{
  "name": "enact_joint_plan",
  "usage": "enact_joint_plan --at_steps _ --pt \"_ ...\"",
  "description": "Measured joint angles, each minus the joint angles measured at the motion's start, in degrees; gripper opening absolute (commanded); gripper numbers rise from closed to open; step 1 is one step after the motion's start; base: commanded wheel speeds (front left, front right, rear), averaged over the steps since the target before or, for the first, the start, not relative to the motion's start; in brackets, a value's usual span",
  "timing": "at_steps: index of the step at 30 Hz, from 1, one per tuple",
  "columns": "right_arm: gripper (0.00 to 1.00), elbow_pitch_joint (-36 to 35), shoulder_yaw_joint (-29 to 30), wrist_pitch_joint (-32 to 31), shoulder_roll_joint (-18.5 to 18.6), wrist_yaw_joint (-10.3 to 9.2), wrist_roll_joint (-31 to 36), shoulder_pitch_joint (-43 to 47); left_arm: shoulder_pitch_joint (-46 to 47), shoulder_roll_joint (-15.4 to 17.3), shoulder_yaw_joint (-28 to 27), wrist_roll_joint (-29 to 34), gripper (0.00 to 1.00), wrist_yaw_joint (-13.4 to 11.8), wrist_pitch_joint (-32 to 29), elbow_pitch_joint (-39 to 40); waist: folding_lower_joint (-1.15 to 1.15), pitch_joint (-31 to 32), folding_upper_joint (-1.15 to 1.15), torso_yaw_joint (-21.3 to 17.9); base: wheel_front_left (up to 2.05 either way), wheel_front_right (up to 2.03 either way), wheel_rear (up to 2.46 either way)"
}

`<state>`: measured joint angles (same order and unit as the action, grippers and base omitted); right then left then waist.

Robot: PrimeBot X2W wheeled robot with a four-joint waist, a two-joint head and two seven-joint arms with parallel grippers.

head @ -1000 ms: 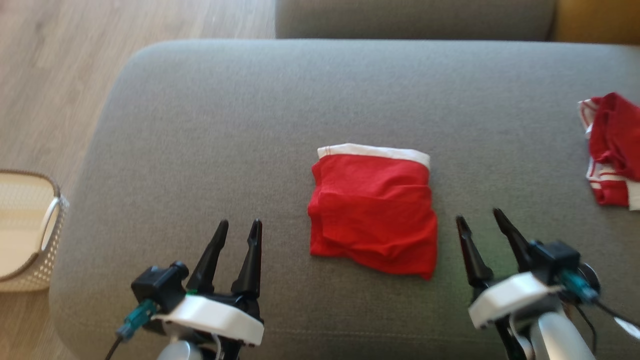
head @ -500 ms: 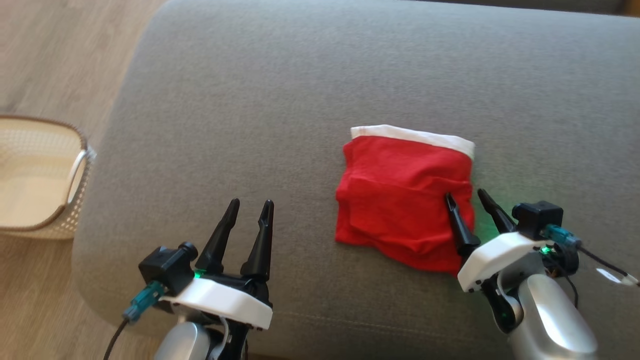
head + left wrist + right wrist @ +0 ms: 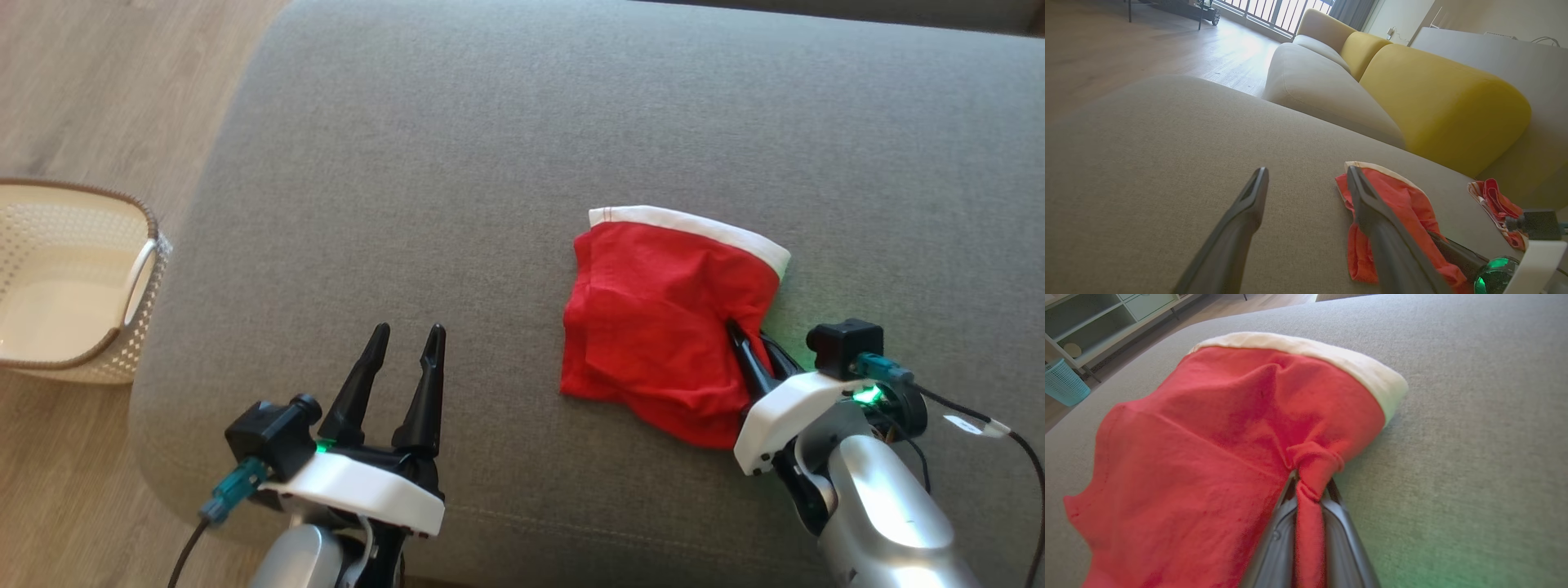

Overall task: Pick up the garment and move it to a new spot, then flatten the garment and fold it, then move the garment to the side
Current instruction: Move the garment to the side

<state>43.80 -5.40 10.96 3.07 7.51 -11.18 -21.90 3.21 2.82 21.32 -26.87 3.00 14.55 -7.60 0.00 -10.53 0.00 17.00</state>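
The garment (image 3: pixel 653 318) lies folded on the grey sofa seat (image 3: pixel 490 147), a red square with a white band along its far edge. My right gripper (image 3: pixel 753 341) is shut on its right edge, and the cloth there is pulled into a pinch. In the right wrist view a twisted red fold (image 3: pixel 1312 473) runs down between the closed fingers of the right gripper (image 3: pixel 1311 489). My left gripper (image 3: pixel 408 333) stands open over bare cushion, left of the garment and apart from it. The left wrist view shows the left gripper (image 3: pixel 1306 173) with spread fingers and the garment (image 3: pixel 1408 204) just past its right finger.
A white woven basket (image 3: pixel 148 265) stands on the wood floor off the sofa's left end. Another crumpled red piece with striped trim (image 3: pixel 1494 200) lies further right on the seat. Yellow cushions (image 3: pixel 1433 102) back the sofa. A small blue bin (image 3: pixel 1063 381) sits on the floor.
The head camera has shifted. My right gripper moved forward onto the garment's right edge and shut on it, bunching the cloth. The left gripper stayed open in place.
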Motion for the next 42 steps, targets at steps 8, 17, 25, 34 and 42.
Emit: enact_joint_plan --at_steps 8,17,25,34,42 --pt "0.0 -0.33 0.14 2.12 0.79 0.0 12.37 -0.4 -0.07 0.0 -0.24 0.46 1.0 -0.15 0.0 -0.07 0.0 0.89 0.0 -2.88 0.0 0.0 0.0" --pt "0.0 -6.02 -5.39 2.64 6.55 0.0 17.92 -4.52 0.03 0.0 -0.66 1.11 1.0 0.15 0.0 0.04 0.0 0.66 0.0 -9.13 0.0 0.0 0.0" --pt "0.0 -11.76 -12.06 -0.75 16.26 0.0 16.06 -12.61 4.47 -0.03 0.05 4.21 1.0 1.71 0.0 -0.03 0.0 -2.73 0.0 -15.99 0.0 0.0 0.0" --pt "0.0 -14.36 -15.48 -2.67 25.29 0.0 11.26 -24.53 15.11 -0.12 1.69 10.13 1.0 3.97 0.0 -1.45 0.0 -11.35 0.0 -22.17 0.0 0.0 0.0" --pt "0.0 -12.24 -14.75 -2.97 29.31 0.0 10.01 -32.08 21.07 0.13 2.96 12.18 1.0 4.13 0.01 -2.33 0.0 -18.93 0.0 -25.99 0.0 0.0 0.0"
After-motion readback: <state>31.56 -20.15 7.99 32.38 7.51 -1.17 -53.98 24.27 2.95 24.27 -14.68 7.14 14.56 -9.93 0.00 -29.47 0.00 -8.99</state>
